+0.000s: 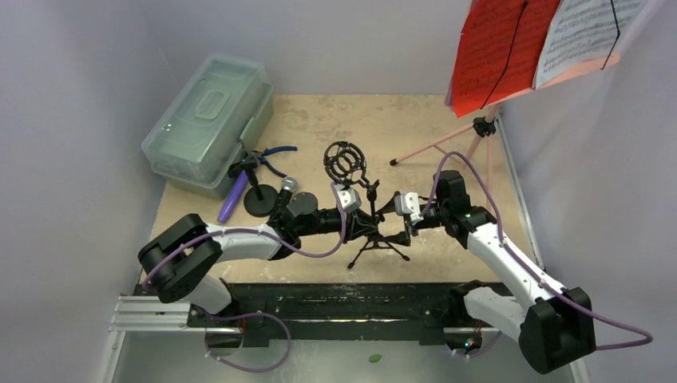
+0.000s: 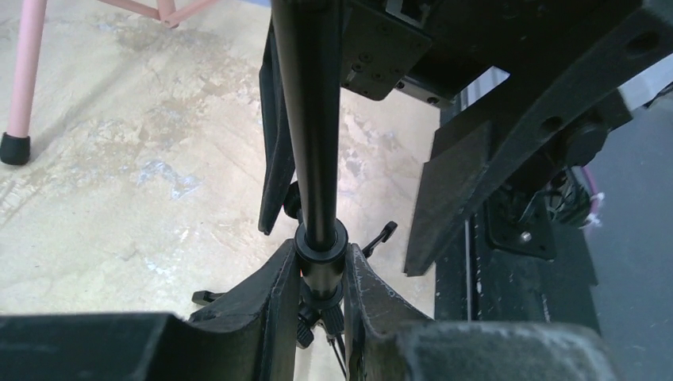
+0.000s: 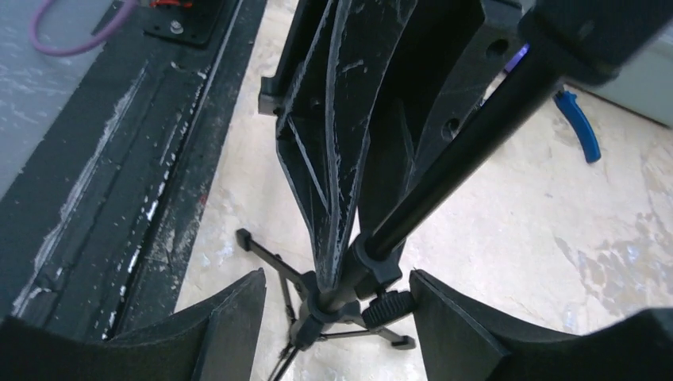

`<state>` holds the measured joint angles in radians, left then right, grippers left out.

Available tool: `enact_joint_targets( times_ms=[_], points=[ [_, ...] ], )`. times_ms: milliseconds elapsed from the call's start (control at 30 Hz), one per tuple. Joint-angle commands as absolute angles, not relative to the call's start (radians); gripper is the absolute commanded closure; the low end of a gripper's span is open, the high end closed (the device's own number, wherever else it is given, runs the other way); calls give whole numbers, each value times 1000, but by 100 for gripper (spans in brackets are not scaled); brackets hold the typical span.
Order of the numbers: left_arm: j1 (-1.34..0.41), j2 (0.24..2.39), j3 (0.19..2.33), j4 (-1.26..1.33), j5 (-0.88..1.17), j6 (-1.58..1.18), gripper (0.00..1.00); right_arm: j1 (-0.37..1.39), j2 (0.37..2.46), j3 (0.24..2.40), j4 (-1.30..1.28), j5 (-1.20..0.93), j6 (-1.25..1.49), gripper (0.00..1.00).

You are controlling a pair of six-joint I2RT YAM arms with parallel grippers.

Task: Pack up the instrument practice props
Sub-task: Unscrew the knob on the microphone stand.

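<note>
the main risk is the black mic tripod (image 1: 375, 233) twisting or tipping, since only one pincer has hold of it. the left gripper (image 2: 321, 270) is pinched narrow onto the collar low on the stand's pole (image 2: 311, 119), with all the height and the ring-shaped shock mount (image 1: 345, 162) above that hold, so a quick swing could make the pole pivot between the fingers. the right gripper (image 3: 337, 294) stands wide and holds nothing. its two fingers (image 3: 230, 317) sit either side of the same collar and the small thumbscrew (image 3: 390, 305), apart from both. the left arm's scratched fingers are close in front of them. if the right pincer closes from here it could catch the thumbscrew or knock the other fingers rather than seat on the pole. the spread legs (image 3: 270, 254) could also snag on the table (image 1: 335, 120), and whether the feet rest on it or hang just above i cannot tell. the clear greenish case (image 1: 207, 120) at the far left looks shut, so it may not be ready to take anything. the stand is mid-table between the two arms, its pole running up through both pincers. the purple microphone (image 1: 234, 195) and the black-silver microphone (image 1: 286, 188) lie to the left near the case, and the pink music rack (image 1: 479, 128) with its red and white pages (image 1: 543, 40) stands at the far right.
</note>
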<state>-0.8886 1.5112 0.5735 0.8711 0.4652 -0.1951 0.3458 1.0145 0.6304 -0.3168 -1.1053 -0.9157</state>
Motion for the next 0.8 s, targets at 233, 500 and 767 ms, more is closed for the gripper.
enact_joint_targets(
  times_ms=[233,500,767],
  points=[
    [-877,1445,737,447,423,195,100,325,1088,749,-442,-1214,-848,26],
    [-877,1454,788,306,375,302,99,321,1158,794,-472,-1196,-820,28],
    [-877,1409,612,547,294,157,58,289,1153,795,-434,-1177,-759,25]
  ],
)
